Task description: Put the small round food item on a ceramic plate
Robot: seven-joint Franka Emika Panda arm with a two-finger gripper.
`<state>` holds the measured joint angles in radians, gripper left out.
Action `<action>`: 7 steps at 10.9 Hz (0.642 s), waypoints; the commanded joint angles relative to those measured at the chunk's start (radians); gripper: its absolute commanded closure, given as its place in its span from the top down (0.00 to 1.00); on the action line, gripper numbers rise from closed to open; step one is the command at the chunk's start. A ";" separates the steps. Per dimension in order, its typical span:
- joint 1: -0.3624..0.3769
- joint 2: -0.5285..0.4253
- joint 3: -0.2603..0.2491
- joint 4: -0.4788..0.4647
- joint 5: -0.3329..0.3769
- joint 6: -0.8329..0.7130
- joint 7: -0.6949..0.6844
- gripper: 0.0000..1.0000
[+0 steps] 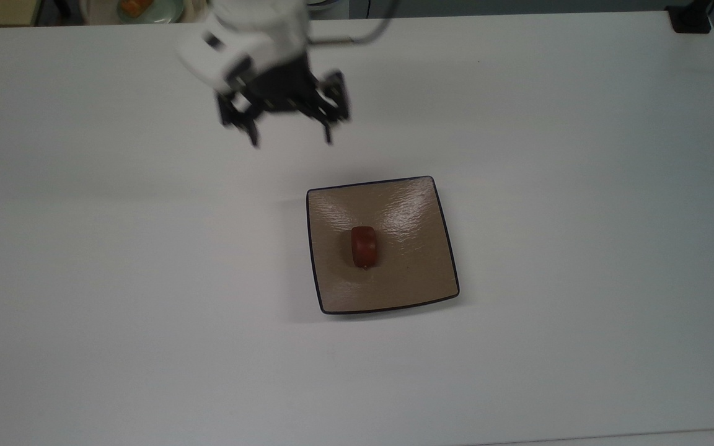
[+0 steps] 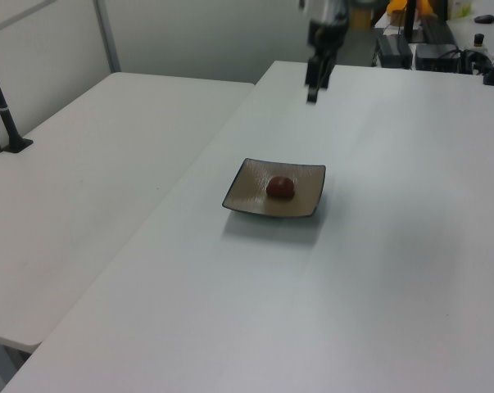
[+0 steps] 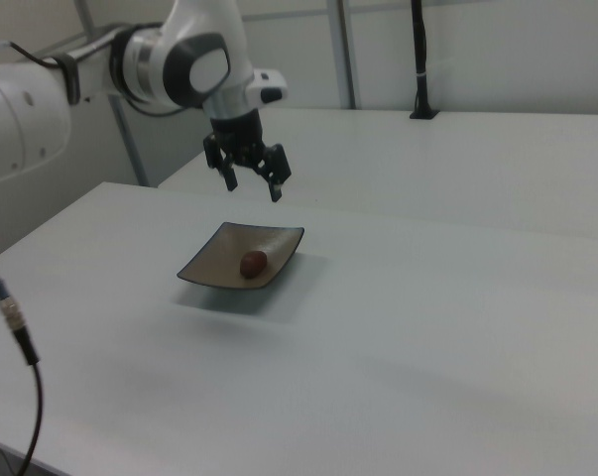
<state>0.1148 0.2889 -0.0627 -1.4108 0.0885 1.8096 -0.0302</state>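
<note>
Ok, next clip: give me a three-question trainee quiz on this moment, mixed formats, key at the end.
1. True or false: the small round food item lies on the ceramic plate.
2. Multiple choice: the gripper is
A. shut on the food item
B. open and empty, raised clear of the plate
C. resting flat on the white table
3. Short answer: in the top view, toward which corner of the picture does the gripper sit from the plate?

Key
1. True; it lies near the plate's middle.
2. B; its fingers are spread with nothing between them, and the right view shows it hanging above the table.
3. The upper left.
</note>
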 commanded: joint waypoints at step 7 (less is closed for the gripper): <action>-0.089 -0.307 0.014 -0.045 0.008 -0.365 0.035 1.00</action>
<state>0.0117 0.0580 -0.0535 -1.4117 0.0886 1.4599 -0.0300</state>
